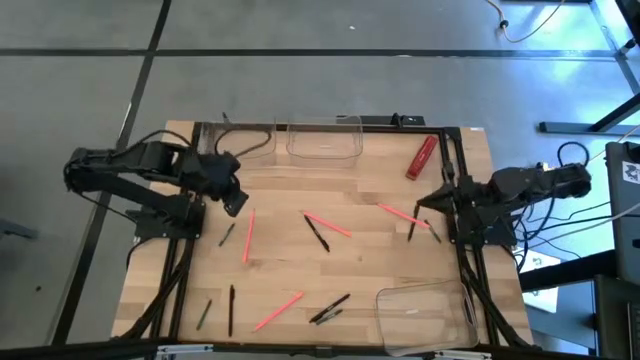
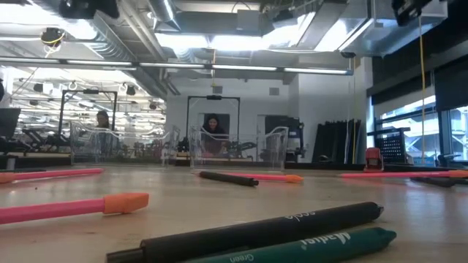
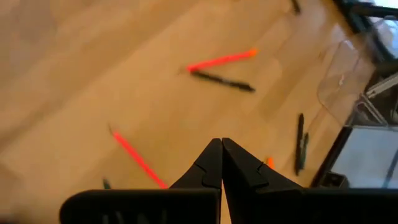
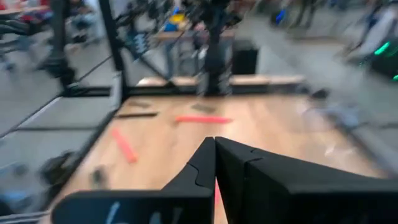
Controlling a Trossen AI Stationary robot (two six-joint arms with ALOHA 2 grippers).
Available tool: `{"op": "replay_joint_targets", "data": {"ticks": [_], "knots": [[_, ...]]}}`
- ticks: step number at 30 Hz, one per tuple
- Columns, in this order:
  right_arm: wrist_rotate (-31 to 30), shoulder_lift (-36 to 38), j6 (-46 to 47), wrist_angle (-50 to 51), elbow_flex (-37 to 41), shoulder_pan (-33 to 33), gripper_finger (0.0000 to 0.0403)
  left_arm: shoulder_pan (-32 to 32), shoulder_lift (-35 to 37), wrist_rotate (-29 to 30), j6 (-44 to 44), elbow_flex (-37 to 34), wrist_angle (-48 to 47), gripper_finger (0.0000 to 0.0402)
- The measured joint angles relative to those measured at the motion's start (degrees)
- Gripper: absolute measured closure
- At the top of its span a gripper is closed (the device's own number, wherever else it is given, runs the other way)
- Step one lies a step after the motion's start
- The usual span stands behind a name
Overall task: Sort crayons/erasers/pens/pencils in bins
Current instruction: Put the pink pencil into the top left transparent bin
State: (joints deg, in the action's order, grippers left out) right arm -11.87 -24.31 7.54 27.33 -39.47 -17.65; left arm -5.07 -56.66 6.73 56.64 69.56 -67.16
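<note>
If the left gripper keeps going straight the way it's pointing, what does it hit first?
Probably bare table. The shut left gripper points into the gap between the near pink stick and the crossed pink-and-black pair; depth is unclear.

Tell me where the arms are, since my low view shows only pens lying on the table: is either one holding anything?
Observer: No. The left gripper hangs over the table's left side, jaws shut on nothing.
Operator: And the right one?
Observer: The right gripper is over the table's right side, jaws shut, also empty.
Operator: Anything sorted yet?
Observer: From above, the clear bin at the near right corner has no stick in it.
</note>
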Motion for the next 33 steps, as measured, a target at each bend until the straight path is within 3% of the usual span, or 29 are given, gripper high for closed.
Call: {"op": "replay_joint_targets", "data": {"ticks": [8, 15, 26, 33], "knots": [[13.93, -11.43, 8.8, 10.96, -13.53, -0.02, 0.0397, -7.66, -5.89, -2.01, 22.4, 0.0, -6.3, 0.0401], [14.54, -14.34, 8.6, 16.38, -18.08, 0.0, 0.0397, -11.92, -9.53, -2.04, 21.05, 0.0, -5.95, 0.0401], [14.54, -14.32, 8.76, 17.6, -18.12, 0.0, 0.0397, -13.33, -13.2, -8.18, 30.8, 0.0, -5.97, 0.0401], [14.62, -14.32, 8.85, 17.6, -18.12, 0.0, 0.0397, -12.9, -15.86, -11.82, 28.67, -0.04, -12.52, 0.0376]]}}
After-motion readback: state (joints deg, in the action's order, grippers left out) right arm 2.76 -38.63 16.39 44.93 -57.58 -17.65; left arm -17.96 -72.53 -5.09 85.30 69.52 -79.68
